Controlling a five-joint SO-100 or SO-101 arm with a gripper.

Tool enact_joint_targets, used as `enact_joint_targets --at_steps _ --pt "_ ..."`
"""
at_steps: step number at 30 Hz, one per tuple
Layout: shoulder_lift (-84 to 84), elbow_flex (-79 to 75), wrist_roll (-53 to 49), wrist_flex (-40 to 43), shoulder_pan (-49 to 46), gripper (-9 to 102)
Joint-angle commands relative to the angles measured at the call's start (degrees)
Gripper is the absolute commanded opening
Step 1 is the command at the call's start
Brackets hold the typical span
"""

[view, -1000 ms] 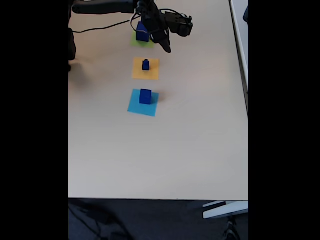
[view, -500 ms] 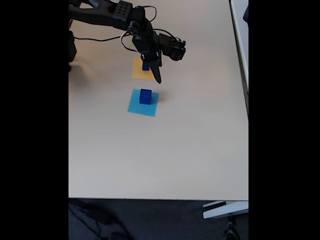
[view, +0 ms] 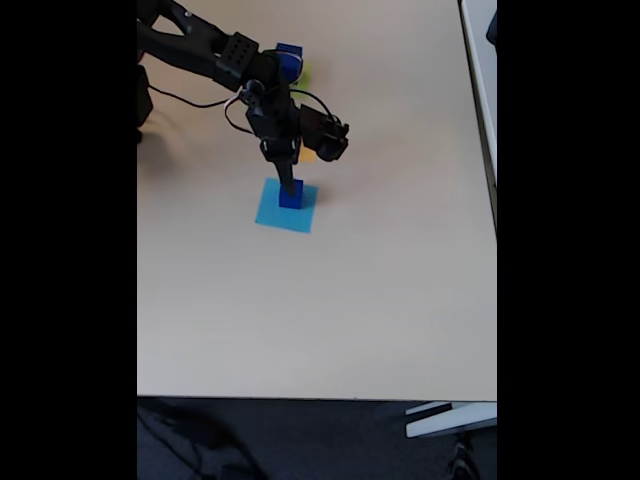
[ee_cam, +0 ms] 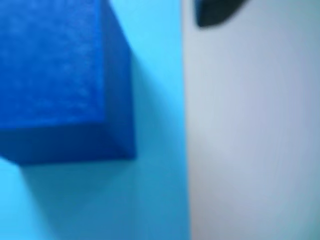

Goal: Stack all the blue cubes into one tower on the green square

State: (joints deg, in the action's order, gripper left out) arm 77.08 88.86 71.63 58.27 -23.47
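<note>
Landmark: light-blue square (view: 285, 212), flat paper on the table (view: 350, 300), roughly centre-left of the tabletop in the fixed view.

Item 1. Blue cube, medium (view: 292, 199). Stands on the light-blue square, toward its upper edge in the fixed view. In the wrist view the same cube (ee_cam: 60, 80) sits very close at upper left, resting on the light-blue paper (ee_cam: 155, 150), whose right edge runs straight down the frame against pale table (ee_cam: 250, 140).

Item 2. Gripper (view: 289, 186). Black, pointing down directly over the cube on the light-blue square, its tip at or touching the cube's top; contact cannot be confirmed. One dark fingertip (ee_cam: 215, 12) shows at the top of the wrist view, off the paper to the right. The jaws are apart.

Item 3. Blue cube, larger (view: 290, 63). Well above the light-blue square in the fixed view, beside the arm's links, on the green square (view: 303, 72), of which a sliver is visible.

Item 4. Orange square (view: 307, 155). Between green and light-blue squares; mostly hidden by the arm, possibly with something on it.
</note>
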Motion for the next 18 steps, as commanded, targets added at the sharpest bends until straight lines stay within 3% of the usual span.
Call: enact_joint_targets --at_steps 1,18 --pt "1.32 -3.78 -0.97 -0.79 -1.14 36" --pt "-7.56 -11.51 -1.58 -0.62 -1.49 34"
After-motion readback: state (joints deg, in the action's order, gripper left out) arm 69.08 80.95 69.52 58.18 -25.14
